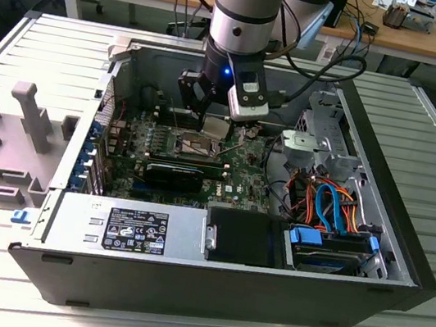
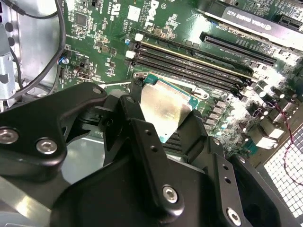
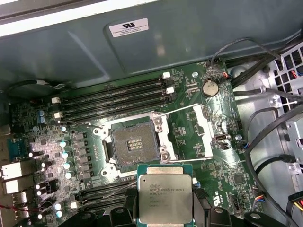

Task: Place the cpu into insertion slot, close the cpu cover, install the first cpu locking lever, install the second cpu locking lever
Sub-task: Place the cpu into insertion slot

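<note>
The exterior view looks steeply down on the whole open computer case (image 1: pixel 181 290) from well off. Both wrist views sit close above the green circuit board (image 3: pixel 182 130) inside that case, sharing the cpu (image 3: pixel 164 198) (image 2: pixel 163 106) and the long memory slots (image 3: pixel 118 93).

1. The grey arm (image 1: pixel 244 10) enters the exterior view at 12 o'clock, its wrist upright and aimed toward 6 o'clock.
2. The black gripper (image 1: pixel 213 121) hangs directly beneath the wrist, pointing down.
3. In the second wrist view, its two fingers (image 2: pixel 137 118) clamp opposite edges of the cpu (image 2: pixel 163 106).
</note>
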You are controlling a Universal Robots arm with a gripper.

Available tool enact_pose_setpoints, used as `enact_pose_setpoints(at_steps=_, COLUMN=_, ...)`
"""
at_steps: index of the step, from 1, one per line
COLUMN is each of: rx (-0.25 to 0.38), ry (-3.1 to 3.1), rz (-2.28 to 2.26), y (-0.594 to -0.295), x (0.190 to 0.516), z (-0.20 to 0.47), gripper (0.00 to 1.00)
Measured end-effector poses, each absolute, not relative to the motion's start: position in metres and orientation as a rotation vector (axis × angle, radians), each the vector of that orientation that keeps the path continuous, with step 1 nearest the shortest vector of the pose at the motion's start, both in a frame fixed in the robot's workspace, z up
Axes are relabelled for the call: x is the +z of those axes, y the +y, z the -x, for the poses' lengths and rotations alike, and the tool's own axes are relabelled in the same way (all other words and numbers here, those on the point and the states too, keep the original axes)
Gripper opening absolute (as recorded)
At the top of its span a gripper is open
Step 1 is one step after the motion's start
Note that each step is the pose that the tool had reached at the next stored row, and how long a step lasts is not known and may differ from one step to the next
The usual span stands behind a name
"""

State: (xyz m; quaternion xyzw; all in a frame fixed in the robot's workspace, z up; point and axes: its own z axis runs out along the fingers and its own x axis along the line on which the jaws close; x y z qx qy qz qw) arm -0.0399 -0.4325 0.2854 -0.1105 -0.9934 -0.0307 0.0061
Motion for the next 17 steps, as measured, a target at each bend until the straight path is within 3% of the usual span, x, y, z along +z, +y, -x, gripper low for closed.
enact_pose_setpoints(at_steps=17, rx=-0.095, ry=-3.100, rz=0.430, y=-0.4325, x=0.2841, z=0.0400, gripper=0.55)
